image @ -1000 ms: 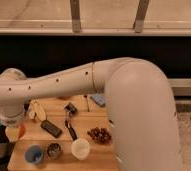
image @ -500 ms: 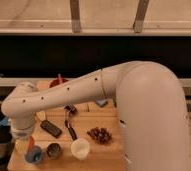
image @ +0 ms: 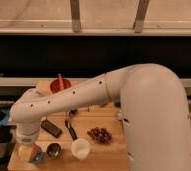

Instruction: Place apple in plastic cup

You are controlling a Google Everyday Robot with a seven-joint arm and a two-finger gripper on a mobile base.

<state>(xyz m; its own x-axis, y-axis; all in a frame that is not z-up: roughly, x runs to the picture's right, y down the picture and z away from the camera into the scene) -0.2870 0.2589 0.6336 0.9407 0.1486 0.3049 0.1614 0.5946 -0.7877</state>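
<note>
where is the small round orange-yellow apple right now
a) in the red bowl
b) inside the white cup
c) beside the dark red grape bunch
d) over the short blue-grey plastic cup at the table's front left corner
d: the apple sits at the blue-grey plastic cup, directly under the gripper at the front left corner, left of the shiny metal cup.

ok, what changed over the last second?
The arm swung toward the near left corner, bringing the gripper and apple down over the plastic cup. Metal cup, white cup, grapes stayed put.
</note>
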